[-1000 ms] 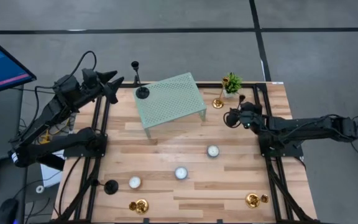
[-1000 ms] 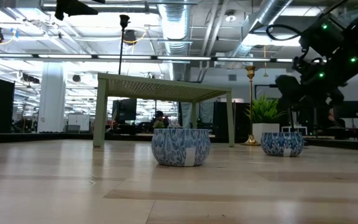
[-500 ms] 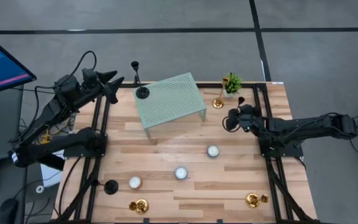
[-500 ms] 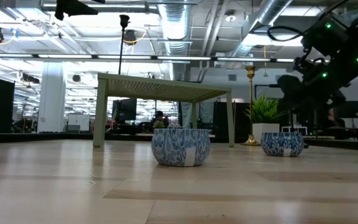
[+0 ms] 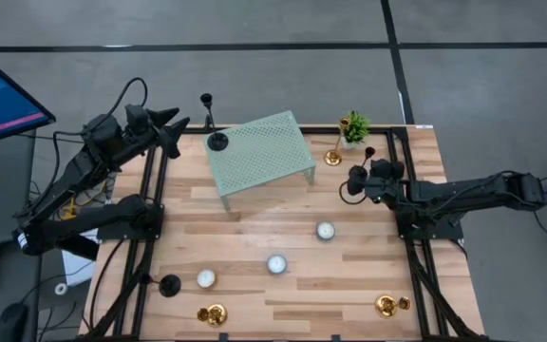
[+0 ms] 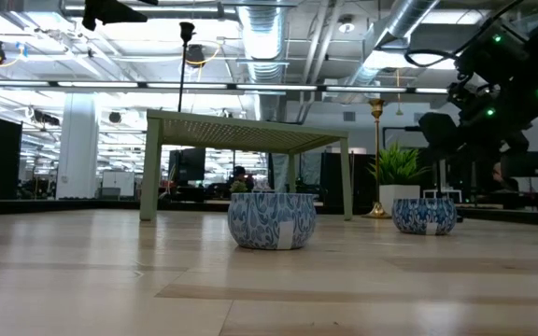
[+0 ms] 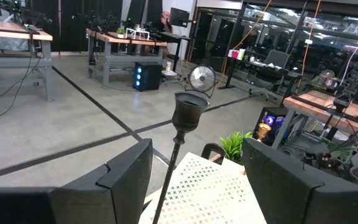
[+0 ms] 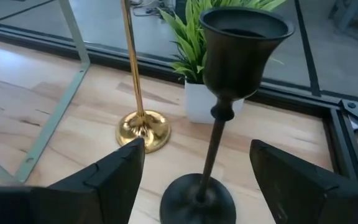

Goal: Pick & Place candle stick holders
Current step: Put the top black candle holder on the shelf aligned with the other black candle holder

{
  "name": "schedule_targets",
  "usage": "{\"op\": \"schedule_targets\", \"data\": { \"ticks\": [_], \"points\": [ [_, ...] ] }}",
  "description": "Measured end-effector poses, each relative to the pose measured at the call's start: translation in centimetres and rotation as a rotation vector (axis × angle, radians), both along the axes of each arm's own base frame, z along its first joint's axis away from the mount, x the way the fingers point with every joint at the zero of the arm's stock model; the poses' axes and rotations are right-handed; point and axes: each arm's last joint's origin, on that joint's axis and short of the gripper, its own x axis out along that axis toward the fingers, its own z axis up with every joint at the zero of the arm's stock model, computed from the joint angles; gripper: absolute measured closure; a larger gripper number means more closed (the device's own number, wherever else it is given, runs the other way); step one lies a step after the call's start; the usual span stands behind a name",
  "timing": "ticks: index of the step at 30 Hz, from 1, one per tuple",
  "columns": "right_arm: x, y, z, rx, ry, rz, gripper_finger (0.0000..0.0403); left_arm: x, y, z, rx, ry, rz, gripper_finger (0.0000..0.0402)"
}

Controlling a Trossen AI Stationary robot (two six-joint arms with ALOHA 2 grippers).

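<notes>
The right gripper [image 8: 194,186] stands with its two dark fingers [image 8: 114,174] spread wide and nothing between them but air and the slim stem of a black candle stick holder [image 8: 219,118], which rises upright from its round disc base just ahead of the fingertips, cup above them, untouched. Beyond that holder, farther from the fingers, stand the tall gold holder [image 8: 138,118] and the small potted plant [image 8: 197,56], close to one another near the table's far edge. The step in hand looks like the approach to a grasp on the black stem. To do it well, the gripper should likely ease forward until the stem sits centred between the pads, below the cup and above the base, then close gently and squarely so the top-heavy piece does not tip or twist; it should also stop short of the gold holder behind. The left gripper [image 7: 194,186] waits with fingers likewise wide and empty, another black holder [image 7: 182,124] upright between and just ahead of them on top of the green mesh stand [image 5: 259,152]. Short gold holders [image 5: 212,313] sit well away near the table's [image 5: 254,228] front edge.
</notes>
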Motion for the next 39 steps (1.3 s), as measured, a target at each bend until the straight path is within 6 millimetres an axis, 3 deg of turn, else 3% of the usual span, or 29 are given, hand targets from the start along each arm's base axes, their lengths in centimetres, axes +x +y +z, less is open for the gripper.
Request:
{"op": "schedule_targets", "data": {
  "ticks": [6, 12, 18, 25, 33, 39],
  "points": [
    [0.1, -0.8, 0.4, -0.036, 0.016, -0.017, 0.013, 0.0, 0.0, 0.0, -0.001, 0.002, 0.0, 0.0152],
    [0.2, -1.4, 0.2, -0.004, 0.039, -0.002, 0.0169, 0.0, 0.0, 0.0, -0.001, 0.002, 0.0, 0.0152],
    [0.7, -2.0, 0.1, 0.008, 0.054, 0.037, 0.0251, 0.0, 0.0, 0.0, -0.001, 0.002, 0.001, 0.0152],
    [0.8, -1.9, -0.1, 0.024, 0.038, 0.028, 0.0387, 0.0, 0.0, 0.0, -0.001, 0.002, 0.007, 0.0152],
    [0.9, -1.9, 0.2, 0.026, 0.004, 0.021, 0.0396, 0.0, 0.0, 0.0, 0.016, 0.017, 0.006, 0.0152],
    [1.7, -1.7, 3.4, 0.028, -0.015, 0.046, 0.0399, 0.0, 0.0, 0.0, 0.016, 0.017, 0.006, 0.0152]
  ]
}}
